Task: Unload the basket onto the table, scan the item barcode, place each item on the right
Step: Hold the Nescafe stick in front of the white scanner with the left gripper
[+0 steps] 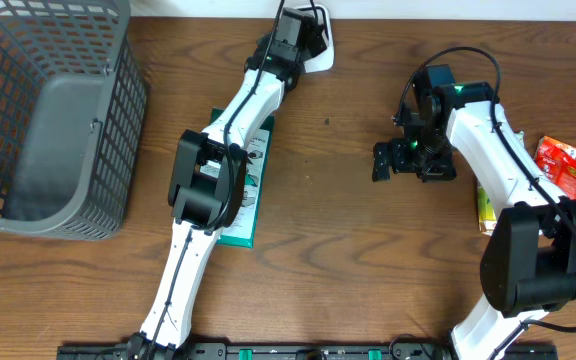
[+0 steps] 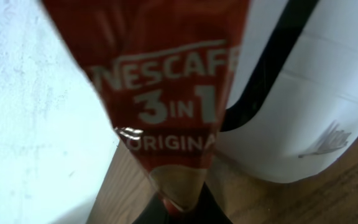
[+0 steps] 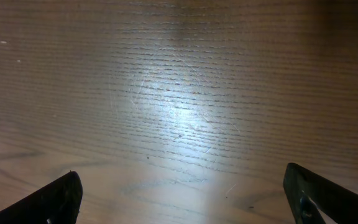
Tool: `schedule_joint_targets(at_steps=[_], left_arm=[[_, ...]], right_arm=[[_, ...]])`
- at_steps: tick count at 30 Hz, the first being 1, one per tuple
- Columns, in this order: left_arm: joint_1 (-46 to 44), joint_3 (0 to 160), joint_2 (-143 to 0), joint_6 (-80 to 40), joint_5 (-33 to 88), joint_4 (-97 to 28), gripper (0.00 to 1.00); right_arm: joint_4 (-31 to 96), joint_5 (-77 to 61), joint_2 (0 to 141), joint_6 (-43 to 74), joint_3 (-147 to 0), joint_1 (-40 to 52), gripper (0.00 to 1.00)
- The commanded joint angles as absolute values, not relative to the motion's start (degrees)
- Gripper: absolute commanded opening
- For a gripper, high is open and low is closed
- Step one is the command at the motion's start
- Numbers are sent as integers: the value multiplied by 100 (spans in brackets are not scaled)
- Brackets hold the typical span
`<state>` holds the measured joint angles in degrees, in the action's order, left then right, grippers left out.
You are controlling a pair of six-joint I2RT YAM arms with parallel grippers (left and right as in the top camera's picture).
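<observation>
Right of the white scanner [image 1: 322, 55] and nearer the robot, the right claw [image 1: 380, 162] hangs released over the wooden counter [image 1: 338, 230]. Farther back, the left claw [image 2: 180, 214] is clenched on a red Nescafé 3-in-1 sachet [image 2: 166, 93], just beside the scanner.

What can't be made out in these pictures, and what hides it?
1. Left wrist: the sachet's barcode; only its blurred front shows, with the top cut off by the frame.
2. Overhead: the white device, largely under the left arm.
3. Overhead: the green box's print, too small and partly covered.
4. Overhead: the yellow packet, behind the right arm.
</observation>
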<state>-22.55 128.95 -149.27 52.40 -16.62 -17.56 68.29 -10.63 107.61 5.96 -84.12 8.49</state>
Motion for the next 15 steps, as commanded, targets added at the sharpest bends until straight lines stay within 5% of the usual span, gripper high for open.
schedule_joint_targets(at_steps=[1,15], left_arm=[[-2257,12973,-14883,5542,-1612,-1750,7],[-2241,13146,-14702,5743,-1439,-2047,7]], right_arm=[[6831,-1037,10639,681,-8370,908,99],[6831,-1037,10639,681,-8370,908,99]])
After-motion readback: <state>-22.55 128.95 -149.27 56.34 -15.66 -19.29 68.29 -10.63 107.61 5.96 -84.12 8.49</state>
